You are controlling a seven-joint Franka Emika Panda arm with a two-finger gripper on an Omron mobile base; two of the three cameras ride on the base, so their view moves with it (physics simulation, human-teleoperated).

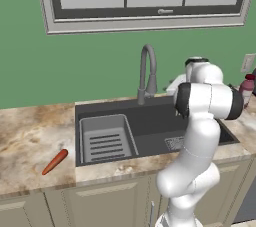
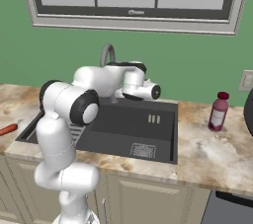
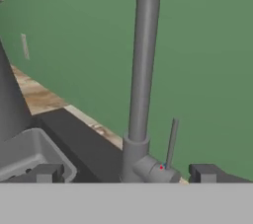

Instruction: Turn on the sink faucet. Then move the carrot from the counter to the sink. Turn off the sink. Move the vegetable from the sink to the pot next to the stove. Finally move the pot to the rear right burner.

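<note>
The gripper [image 3: 126,172] is spread wide, its fingertips [image 3: 47,172] flanking the base of the faucet [image 3: 143,70] without touching it. The faucet stands behind the sink [image 1: 150,126]. The carrot [image 1: 54,161] lies on the counter [image 1: 25,136] left of the sink.

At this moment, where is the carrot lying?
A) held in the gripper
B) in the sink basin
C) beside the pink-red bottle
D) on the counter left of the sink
D: the carrot lies on the marbled counter left of the sink, outside the basin, far from the bottle, and apart from the gripper near the faucet.
</note>
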